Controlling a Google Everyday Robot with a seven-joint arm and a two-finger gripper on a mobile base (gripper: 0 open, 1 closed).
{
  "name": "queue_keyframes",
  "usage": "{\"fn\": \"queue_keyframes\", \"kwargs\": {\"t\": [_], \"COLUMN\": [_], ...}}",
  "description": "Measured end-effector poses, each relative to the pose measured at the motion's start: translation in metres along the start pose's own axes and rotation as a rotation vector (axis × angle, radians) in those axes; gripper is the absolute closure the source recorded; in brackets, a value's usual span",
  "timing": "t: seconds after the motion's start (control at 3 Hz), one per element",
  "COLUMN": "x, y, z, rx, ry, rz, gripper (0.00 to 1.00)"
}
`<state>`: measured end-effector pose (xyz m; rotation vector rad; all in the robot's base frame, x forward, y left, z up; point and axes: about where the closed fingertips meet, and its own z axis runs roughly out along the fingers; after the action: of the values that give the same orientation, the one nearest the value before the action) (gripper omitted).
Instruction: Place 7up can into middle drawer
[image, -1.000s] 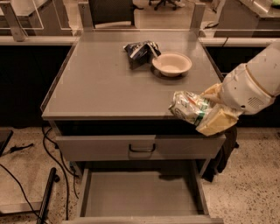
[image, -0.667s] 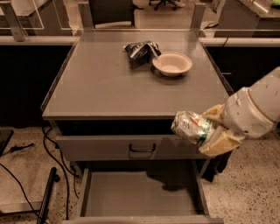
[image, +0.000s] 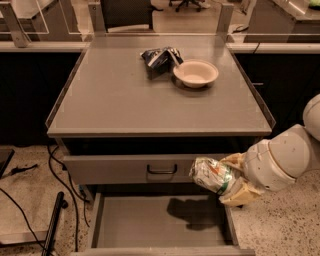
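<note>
The 7up can (image: 214, 175), green and white with a silver end, lies on its side in my gripper (image: 235, 181). The gripper's cream fingers (image: 242, 194) are shut on the can's right end, coming in from the right on the white arm. The can hangs in the air in front of the cabinet's right side, just right of the black handle on the closed drawer front. The middle drawer (image: 160, 222) is pulled open below, showing its flat grey floor. The can's shadow falls on the floor's right half.
A cream bowl (image: 195, 73) and a dark snack bag (image: 159, 58) sit at the back of the grey cabinet top (image: 125, 100). Black cables (image: 30, 200) and a black pole (image: 52, 225) lie on the floor at left.
The gripper with the can has moved down from the cabinet top's front right edge, to in front of the closed drawer front, above the open drawer.
</note>
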<state>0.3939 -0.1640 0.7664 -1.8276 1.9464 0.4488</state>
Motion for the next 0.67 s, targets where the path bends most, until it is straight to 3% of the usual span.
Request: {"fn": "queue_keyframes", "kwargs": {"t": [0.67], "x": [0.0063], "y": [0.0015], "z": [0.0075], "rx": [0.013], "ry": [0.014], "rz": [-0.025], "gripper": [1.00]}}
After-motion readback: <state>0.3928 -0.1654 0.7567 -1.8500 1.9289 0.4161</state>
